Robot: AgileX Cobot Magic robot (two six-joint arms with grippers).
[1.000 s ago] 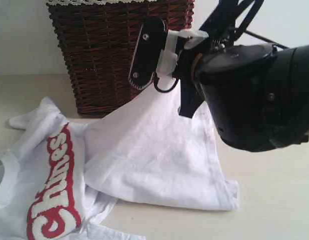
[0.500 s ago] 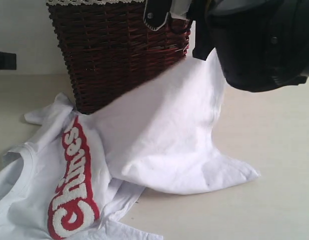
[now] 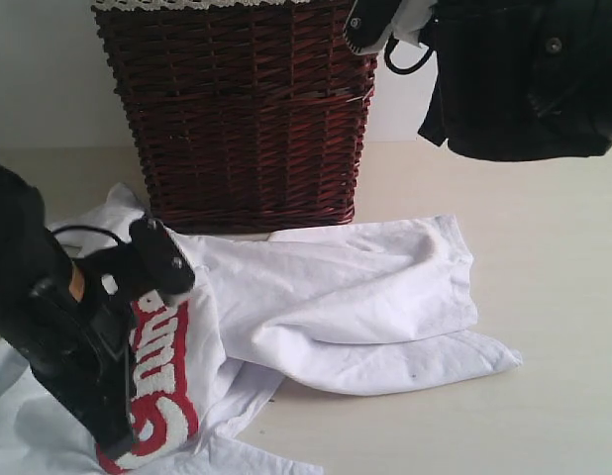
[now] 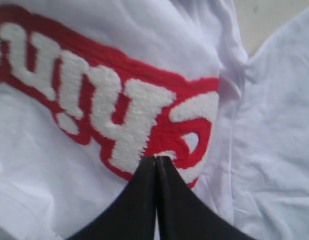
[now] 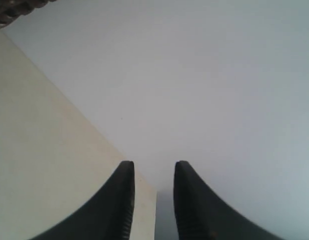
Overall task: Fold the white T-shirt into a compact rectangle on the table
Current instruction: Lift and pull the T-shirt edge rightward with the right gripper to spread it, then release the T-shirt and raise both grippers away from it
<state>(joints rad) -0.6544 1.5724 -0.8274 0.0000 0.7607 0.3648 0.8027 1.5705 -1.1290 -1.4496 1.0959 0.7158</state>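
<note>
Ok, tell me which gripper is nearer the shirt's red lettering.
Left. The left gripper sits over the red lettering; the right gripper hangs high above the table, clear of the shirt.

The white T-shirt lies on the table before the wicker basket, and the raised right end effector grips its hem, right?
No: the right end effector is open and empty, as the right wrist view shows. The T-shirt does lie on the table before the basket.

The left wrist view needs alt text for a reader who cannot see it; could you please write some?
The left pincer, shut with its black tips together, points at fuzzy white lettering edged in red on the wrinkled white T-shirt. A sliver of beige table shows beyond the cloth.
</note>
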